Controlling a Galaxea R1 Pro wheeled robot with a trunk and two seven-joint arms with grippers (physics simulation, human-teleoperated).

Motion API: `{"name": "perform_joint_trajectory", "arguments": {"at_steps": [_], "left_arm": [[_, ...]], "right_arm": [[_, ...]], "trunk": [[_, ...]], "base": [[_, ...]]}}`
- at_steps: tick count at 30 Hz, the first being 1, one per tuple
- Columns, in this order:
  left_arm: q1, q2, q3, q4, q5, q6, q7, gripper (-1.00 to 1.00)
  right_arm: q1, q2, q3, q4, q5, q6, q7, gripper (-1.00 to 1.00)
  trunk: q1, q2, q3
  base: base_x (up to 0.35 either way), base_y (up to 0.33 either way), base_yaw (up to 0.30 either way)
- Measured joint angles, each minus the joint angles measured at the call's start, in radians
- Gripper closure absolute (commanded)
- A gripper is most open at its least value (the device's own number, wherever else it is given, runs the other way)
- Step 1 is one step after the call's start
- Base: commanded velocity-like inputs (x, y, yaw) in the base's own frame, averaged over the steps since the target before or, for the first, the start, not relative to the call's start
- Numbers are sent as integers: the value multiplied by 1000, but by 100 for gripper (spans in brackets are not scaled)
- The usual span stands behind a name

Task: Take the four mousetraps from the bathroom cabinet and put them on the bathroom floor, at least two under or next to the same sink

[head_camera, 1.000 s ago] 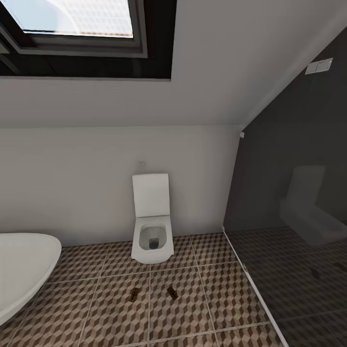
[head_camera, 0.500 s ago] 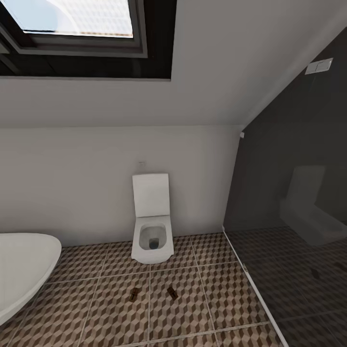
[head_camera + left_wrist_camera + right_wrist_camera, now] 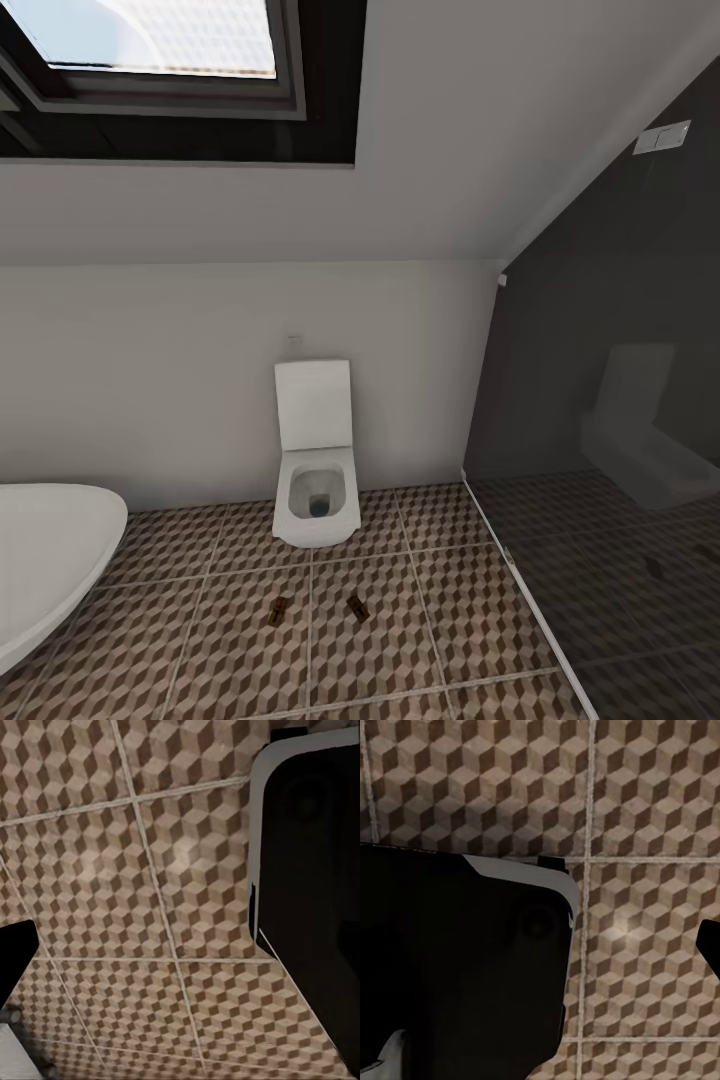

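Observation:
Two mousetraps lie on the bathroom floor (image 3: 400, 640) in front of the toilet, one (image 3: 280, 610) to the left and one (image 3: 357, 607) to the right, about a tile's width apart. Both are small, brown and flat. The cabinet is out of view. In the left wrist view my left gripper (image 3: 180, 967) hangs over bare cube-patterned tiles (image 3: 112, 892), one dark fingertip (image 3: 13, 964) at the frame's edge, nothing between the fingers. The right gripper (image 3: 585, 945) also hangs over bare tiles (image 3: 645, 802), with a dark fingertip (image 3: 710, 945) at the edge and nothing held.
A white wall-hung toilet (image 3: 316, 480) with its lid up stands against the back wall. A white rounded basin (image 3: 45, 560) juts in at the left. A dark glass partition (image 3: 600, 450) closes off the right. The robot's dark body (image 3: 307, 892) (image 3: 457, 960) shows in both wrist views.

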Motion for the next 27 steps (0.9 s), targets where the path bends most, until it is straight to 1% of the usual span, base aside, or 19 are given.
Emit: {"name": "perform_joint_trajectory", "arguments": {"at_steps": [2,5,6,8,9,11,12,13,20,23,27], "left_arm": [[9,-7,0,0,0,14,-4,-100],[25,-25,0,-1,-1,32,-15,-100],[29,-31,1,-2,-1,31,-19,-100],[32,-34,1,-2,0,26,-22,-100],[33,-35,1,-3,0,13,-23,-100],[34,-35,1,-3,0,-1,-24,-100],[34,-35,0,-3,1,-30,-24,-100],[34,-35,0,-4,1,-41,-24,-100],[36,-32,-1,-7,-3,-58,-26,-100],[36,-23,-2,-7,-4,-60,-26,-100],[36,-17,-2,-8,-4,-60,-26,-100]], "right_arm": [[0,0,0,-1,0,0,0,-100],[0,0,0,-11,0,-1,0,-100],[0,0,0,-20,0,-1,0,-100],[0,0,0,-26,1,-1,0,-100],[0,0,0,-29,1,0,-1,-100],[0,0,0,-30,2,0,-1,-100],[0,0,1,-32,3,0,-1,-100],[0,0,2,-31,4,0,-1,-100],[0,0,3,-30,5,0,-1,-100],[0,1,3,-29,4,0,-1,-100],[0,1,3,-29,4,0,-1,-100]], "trunk": [[0,0,0],[0,0,0],[0,0,0],[0,0,0],[0,0,0],[0,0,0],[0,0,0],[0,0,0],[0,0,0],[0,0,0],[0,0,0]], "base": [[0,0,0],[0,0,0],[0,0,0],[0,0,0],[0,0,0],[0,0,0],[0,0,0],[0,0,0],[0,0,0],[0,0,0],[0,0,0]]}}
